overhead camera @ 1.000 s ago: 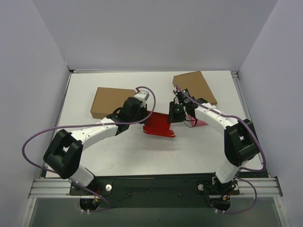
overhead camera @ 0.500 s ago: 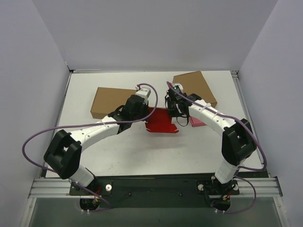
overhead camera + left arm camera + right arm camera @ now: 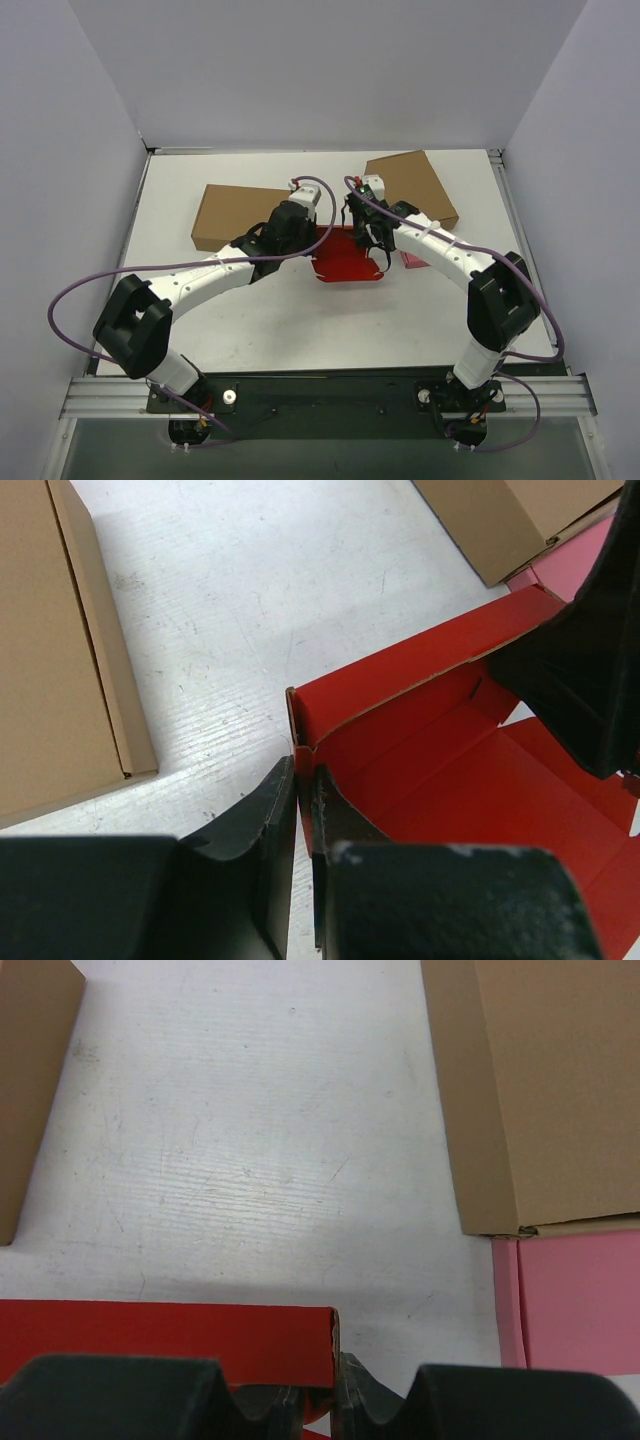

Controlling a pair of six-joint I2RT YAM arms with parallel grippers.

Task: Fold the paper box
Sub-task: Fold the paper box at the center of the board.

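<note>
- The left gripper (image 3: 303, 780) has its jaws nearly together, clamped on a thin upright wall of the red box (image 3: 450, 780) close to that wall's corner.
- In the top view the left gripper (image 3: 312, 238) meets the red box (image 3: 350, 262) at its left end.
- The right gripper (image 3: 335, 1385) has its jaws close together with the end of a red wall (image 3: 200, 1340) between them, so it too looks clamped on the red box.
- From above, the right gripper (image 3: 368, 240) stands over the box's far right part, near the left gripper but apart from it.
- The red box sits on the desk (image 3: 250, 320) about midway between the left and right edges, somewhat nearer the far edge.
- Its long axis runs roughly left to right, a little skewed, and its open side faces up.
- Its raised walls show at the left end and along the far side; inside, only red floor and creased flaps are seen.
- A brown box (image 3: 235, 215) lies closed just left of it, and a second brown box (image 3: 410, 185) lies closed toward the far right corner; their contents are hidden.
- A pink box (image 3: 580, 1300) lies flat just beside the second brown box, right of the red one.
</note>
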